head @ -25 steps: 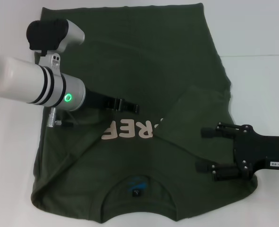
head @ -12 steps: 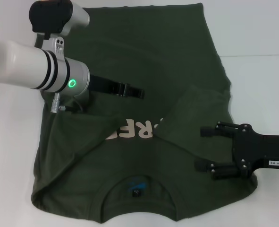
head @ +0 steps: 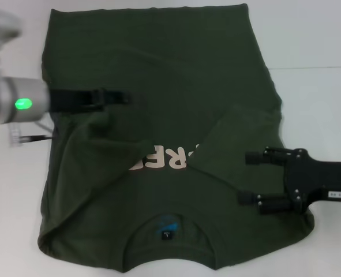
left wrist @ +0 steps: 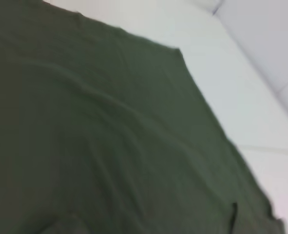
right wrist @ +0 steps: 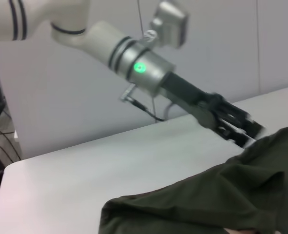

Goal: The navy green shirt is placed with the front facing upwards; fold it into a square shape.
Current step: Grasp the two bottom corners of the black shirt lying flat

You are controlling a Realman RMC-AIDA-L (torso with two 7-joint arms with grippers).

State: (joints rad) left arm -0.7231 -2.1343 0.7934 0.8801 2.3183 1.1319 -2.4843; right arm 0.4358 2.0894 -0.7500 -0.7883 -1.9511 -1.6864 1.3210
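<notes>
The navy green shirt [head: 158,133] is lying spread over the middle of the tabletop [head: 314,34], collar toward the near edge, print facing up. Both sleeves are already turned inward over the chest, partly covering the pale lettering; the body is not yet folded, so most of the squaring is judged to be left. The left gripper [head: 115,97] is being held low over the shirt's left side, toward the tabletop's left edge; its fingers are parted and holding nothing. The right gripper [head: 250,178] is being held over the folded right sleeve near the right edge, fingers spread and holding nothing.
</notes>
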